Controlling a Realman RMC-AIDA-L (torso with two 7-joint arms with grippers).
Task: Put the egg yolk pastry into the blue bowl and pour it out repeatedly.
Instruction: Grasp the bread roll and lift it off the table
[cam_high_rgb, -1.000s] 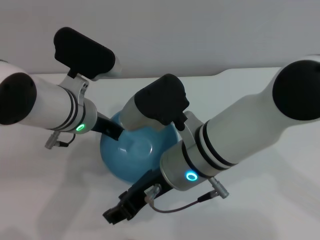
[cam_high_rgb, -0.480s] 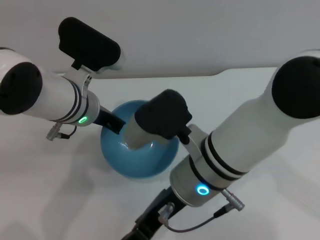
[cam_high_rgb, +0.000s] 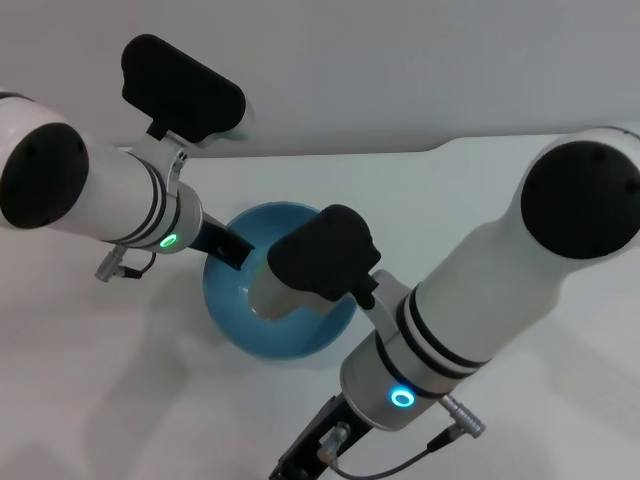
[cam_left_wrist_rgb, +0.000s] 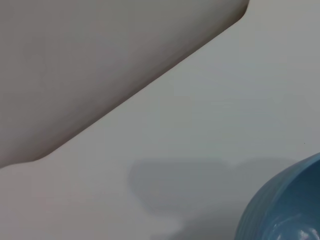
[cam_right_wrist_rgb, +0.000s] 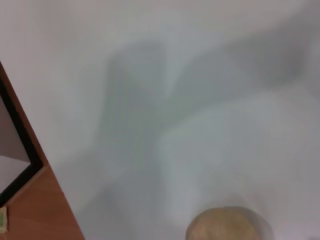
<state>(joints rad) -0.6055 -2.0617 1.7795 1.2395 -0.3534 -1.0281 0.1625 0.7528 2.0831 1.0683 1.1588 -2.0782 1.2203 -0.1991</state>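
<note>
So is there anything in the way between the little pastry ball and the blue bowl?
Nothing visible. The pastry ball shows only in the right wrist view, lying on the white table with bare table around it. The blue bowl is held at its rim by the left arm, with the right arm's wrist over its opening.

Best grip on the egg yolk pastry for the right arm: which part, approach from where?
Judging from the right wrist view, the egg yolk pastry is a small round ball lying on the white table, apart from the blue bowl. Probably come straight down and pinch across its widest middle; the rounded shape favours no side.
</note>
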